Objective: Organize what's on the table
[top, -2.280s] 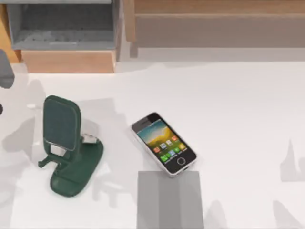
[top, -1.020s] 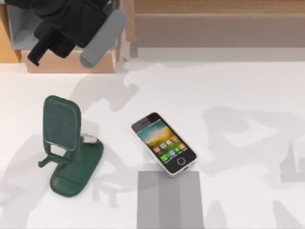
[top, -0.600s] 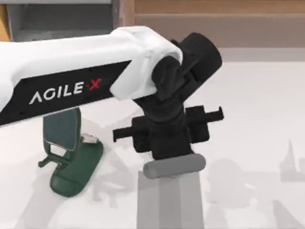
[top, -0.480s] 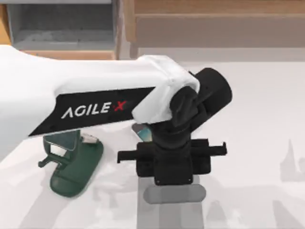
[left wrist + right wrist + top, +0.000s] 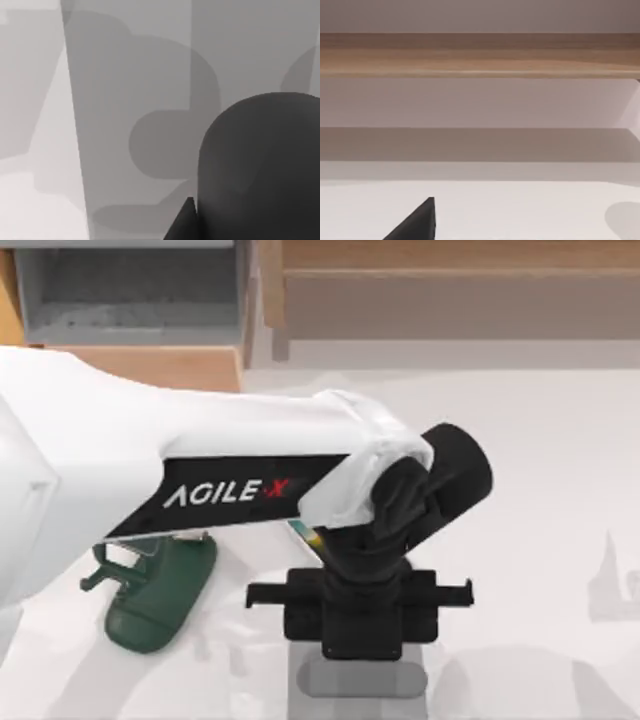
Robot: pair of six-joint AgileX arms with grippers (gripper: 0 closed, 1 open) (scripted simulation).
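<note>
White worktop spreads below the shelf unit, with my left arm reaching across it.
From above, the left hand hangs over a grey mat beside the green phone stand; a sliver of phone peeks out; I cannot tell its finger state. The left wrist view shows mat and worktop. The right wrist view faces the shelf.

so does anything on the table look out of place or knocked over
Nothing stands out. The green phone stand sits flat on the table, and the left arm reaches over the phone, hiding most of it.
</note>
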